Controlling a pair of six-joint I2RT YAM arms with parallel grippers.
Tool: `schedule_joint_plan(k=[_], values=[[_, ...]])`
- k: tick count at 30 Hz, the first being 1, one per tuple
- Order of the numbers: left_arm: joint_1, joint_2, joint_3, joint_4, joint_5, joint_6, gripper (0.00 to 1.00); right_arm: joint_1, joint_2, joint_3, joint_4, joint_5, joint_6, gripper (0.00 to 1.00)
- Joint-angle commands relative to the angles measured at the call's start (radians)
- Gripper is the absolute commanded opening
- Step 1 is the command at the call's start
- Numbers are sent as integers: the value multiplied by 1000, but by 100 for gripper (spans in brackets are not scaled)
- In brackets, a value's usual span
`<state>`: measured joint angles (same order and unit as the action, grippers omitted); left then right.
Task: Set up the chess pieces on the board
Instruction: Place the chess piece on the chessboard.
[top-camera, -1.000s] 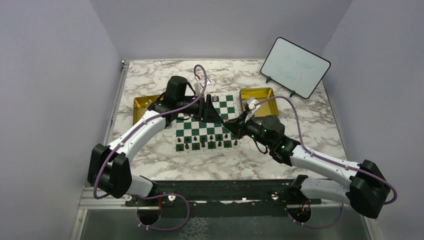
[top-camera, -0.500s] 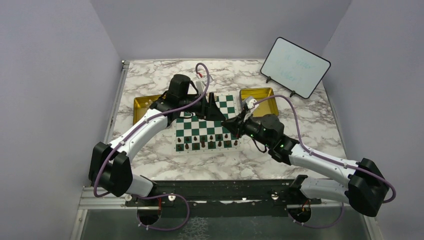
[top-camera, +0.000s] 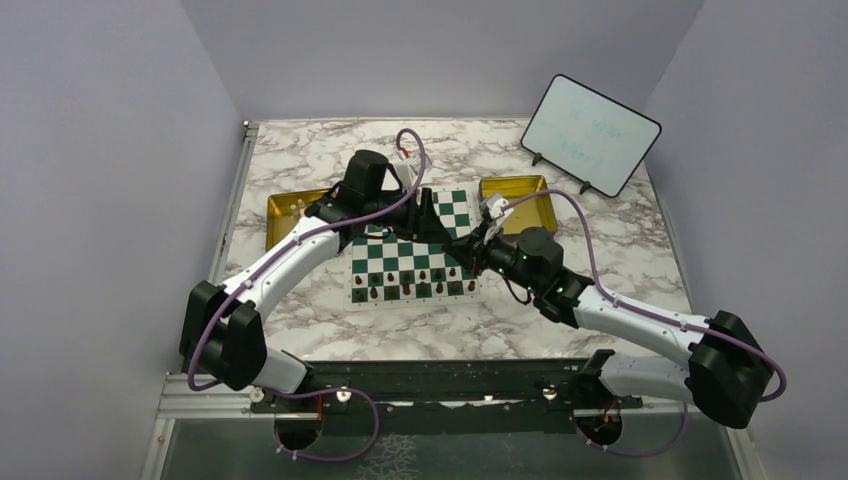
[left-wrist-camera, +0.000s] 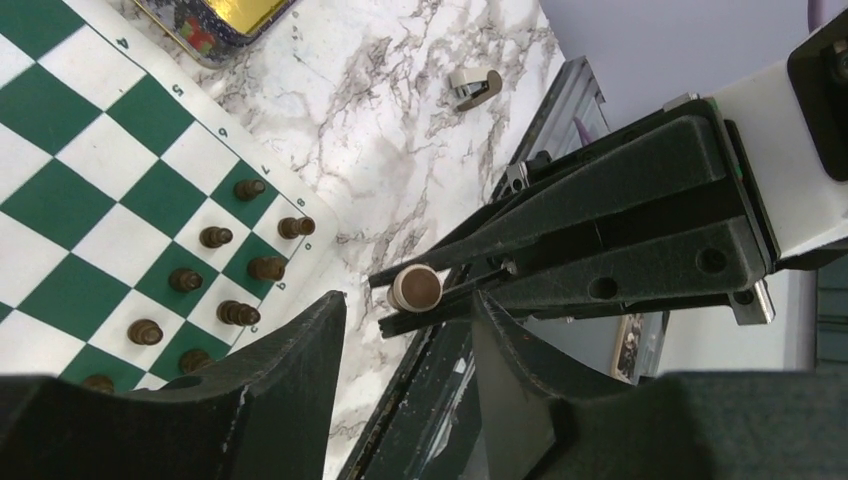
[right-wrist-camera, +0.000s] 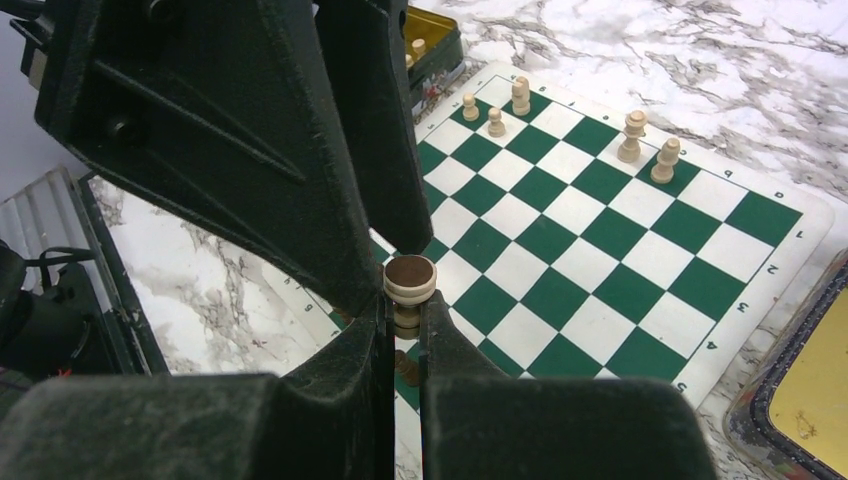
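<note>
Gripping cream, dark-based chess piece (right-wrist-camera: 410, 280): right pincer (right-wrist-camera: 404, 315); left pincer (left-wrist-camera: 408, 305) jaws apart.

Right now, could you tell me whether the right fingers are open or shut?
Shut: in the right wrist view both fingers clamp a cream chess piece, no gap either side.

You are looking into a booth closed in by plain pale lilac-grey walls (top-camera: 100, 150) on the left, far and right sides, evenly lit with no hard shadows. Your work surface is a white tabletop with grey marble veining (top-camera: 300, 160), edged on its left by a silver metal rail (top-camera: 232, 200) and at its near edge by a black mounting bar (top-camera: 450, 378). At the far right corner a small white rectangular board in a black frame (top-camera: 590, 130) stands tilted on black feet, its faint writing too pale to read.
</note>
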<state>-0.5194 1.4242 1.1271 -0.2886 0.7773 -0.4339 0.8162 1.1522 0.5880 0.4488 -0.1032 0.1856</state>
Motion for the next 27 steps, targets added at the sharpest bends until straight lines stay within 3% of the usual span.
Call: schedule_joint_plan(k=[1,10,18,22,27], values=[[-14,16,45,-24,-49,31,50,1,8,41,65,-35,-19,9],[-17,21,60,-27,-108,-84,52,1,21,40,76,-44,-30,9],[-38,48,70,-116,-123,-53,52,1,36,51,71,-25,-37,9],[-48,49,83,-143,-151,-36,42,2,42,52,64,-11,-27,11],[-51,59,102,-185,-171,-12,20,1,47,47,57,18,0,15]])
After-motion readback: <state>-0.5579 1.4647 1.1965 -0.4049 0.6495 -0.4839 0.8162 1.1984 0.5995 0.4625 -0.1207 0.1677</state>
